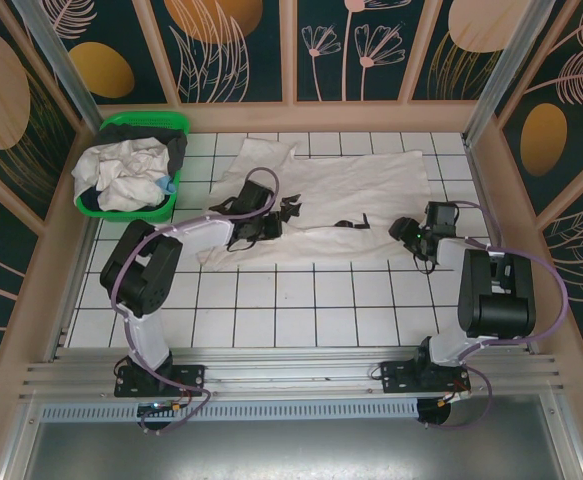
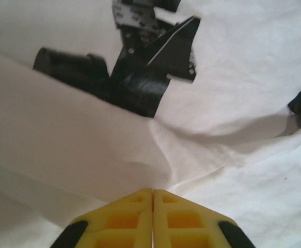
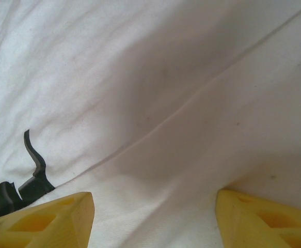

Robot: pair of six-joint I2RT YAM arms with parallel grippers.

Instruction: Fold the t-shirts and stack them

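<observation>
An off-white t-shirt [image 1: 351, 185] with a black angular print [image 2: 150, 72] lies spread flat across the back half of the table. My left gripper [image 1: 279, 216] sits low on its left part. In the left wrist view the left gripper [image 2: 153, 192] has its yellow fingers pressed together, with a pucker of the shirt's cloth [image 2: 181, 155] pinched at the tips. My right gripper [image 1: 405, 231] is at the shirt's right front edge. Its fingers [image 3: 57, 217] stand wide apart over a seam and flat cloth [image 3: 155, 129], holding nothing.
A green plastic basket [image 1: 161, 124] at the back left holds more crumpled white clothes [image 1: 126, 175]. Wooden panelled walls close in the left, back and right sides. White tiled table [image 1: 301, 300] lies bare in front of the shirt.
</observation>
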